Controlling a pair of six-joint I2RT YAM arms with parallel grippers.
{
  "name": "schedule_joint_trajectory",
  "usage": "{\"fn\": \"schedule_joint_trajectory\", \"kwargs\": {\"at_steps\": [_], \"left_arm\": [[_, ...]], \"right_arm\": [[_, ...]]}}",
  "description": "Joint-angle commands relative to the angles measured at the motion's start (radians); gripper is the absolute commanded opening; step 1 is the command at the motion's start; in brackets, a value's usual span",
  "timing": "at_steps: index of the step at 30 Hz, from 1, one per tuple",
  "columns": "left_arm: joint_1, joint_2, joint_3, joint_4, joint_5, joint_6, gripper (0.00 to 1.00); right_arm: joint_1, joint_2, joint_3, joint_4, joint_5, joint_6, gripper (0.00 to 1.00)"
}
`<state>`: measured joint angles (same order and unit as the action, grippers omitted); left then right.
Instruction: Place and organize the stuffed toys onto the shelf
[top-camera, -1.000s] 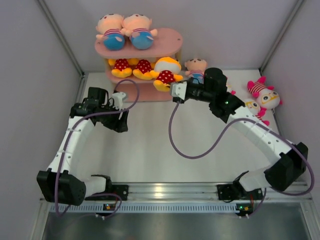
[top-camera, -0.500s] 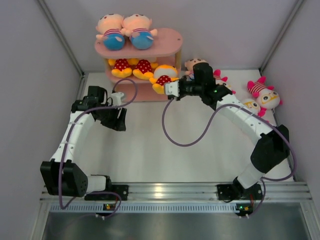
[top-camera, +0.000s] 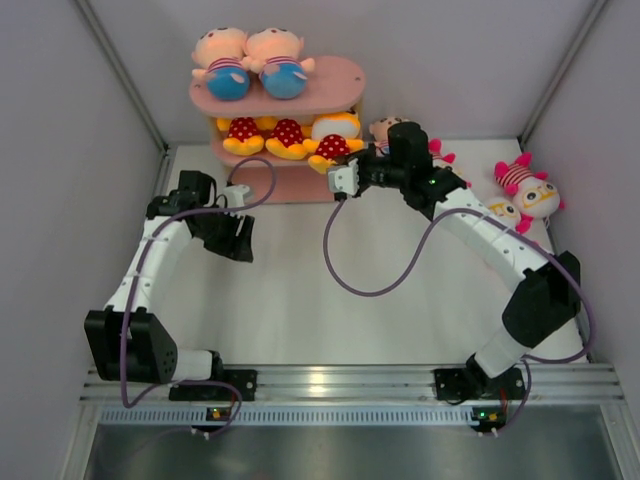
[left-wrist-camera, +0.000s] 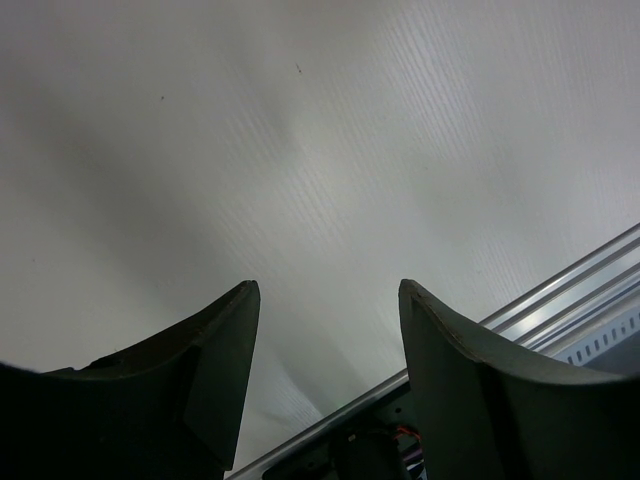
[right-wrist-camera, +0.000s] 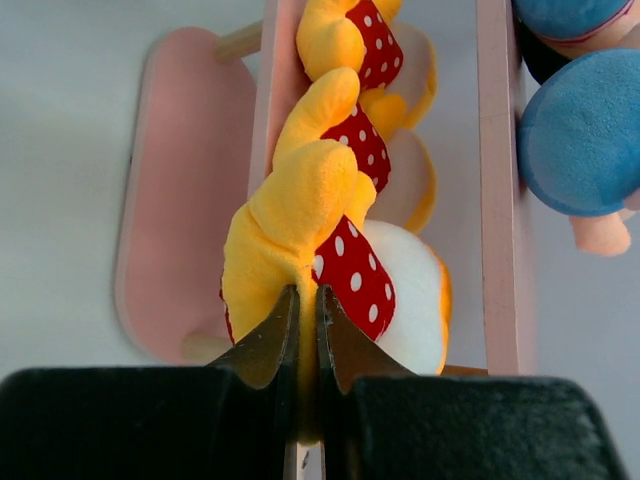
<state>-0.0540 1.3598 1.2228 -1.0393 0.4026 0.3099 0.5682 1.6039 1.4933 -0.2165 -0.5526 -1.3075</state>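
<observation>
While the right pincer (right-wrist-camera: 305, 296) is clamped on a thin yellow flap of a yellow-orange stuffed toy (right-wrist-camera: 300, 215), the fingers cover the flap's end, so which limb it is cannot be told. That toy sits straight ahead of the fingertips, at the open end of the middle tier of the pink shelf (right-wrist-camera: 170, 200). Whether it rests on the board or hangs from the grip is unclear.

Farther ahead of the pincer on the same tier lie two more red-dotted toys (right-wrist-camera: 372, 140), the last cut off by the picture's edge. On the top board, two peach-headed dolls (top-camera: 250, 62) lie side by side. From the wrist their blue pants and parts of their peach limbs show.

Behind the right pincer, its own arm hides most of another peach-headed doll (top-camera: 383, 127). Well behind it lie a white-faced toy (top-camera: 530, 185) and a second one (top-camera: 505, 212), half covered by the arm.

The left pincer (left-wrist-camera: 325, 290) has its jaws apart with nothing between them. Only bare table (left-wrist-camera: 300, 150) lies ahead, and the shelf is out of its view.
</observation>
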Motion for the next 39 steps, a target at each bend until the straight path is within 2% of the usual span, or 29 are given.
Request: {"fn": "schedule_joint_trajectory", "kwargs": {"at_steps": [1, 5, 11, 25, 30, 35, 39], "left_arm": [[0.008, 0.005, 0.034, 0.008, 0.027, 0.015, 0.63], [0.011, 0.002, 0.027, 0.008, 0.03, 0.014, 0.63], [0.014, 0.001, 0.023, 0.01, 0.036, 0.014, 0.63], [0.019, -0.011, 0.012, 0.008, 0.045, 0.02, 0.63], [0.019, -0.011, 0.009, 0.008, 0.047, 0.023, 0.63], [0.019, -0.01, 0.009, 0.008, 0.056, 0.026, 0.63], [0.019, -0.011, 0.009, 0.008, 0.054, 0.026, 0.63]], "right_arm": [[0.016, -0.001, 0.016, 0.075, 0.066, -0.104, 0.0], [0.035, 0.024, 0.028, 0.082, 0.163, -0.18, 0.0], [0.05, 0.108, 0.123, 0.002, 0.227, -0.323, 0.0], [0.038, 0.215, 0.202, 0.049, 0.231, -0.345, 0.0], [0.033, 0.191, 0.191, 0.046, 0.224, -0.354, 0.0], [0.048, 0.168, 0.15, 0.065, 0.367, -0.475, 0.0], [0.036, 0.2, 0.203, -0.004, 0.356, -0.493, 0.0]]}}
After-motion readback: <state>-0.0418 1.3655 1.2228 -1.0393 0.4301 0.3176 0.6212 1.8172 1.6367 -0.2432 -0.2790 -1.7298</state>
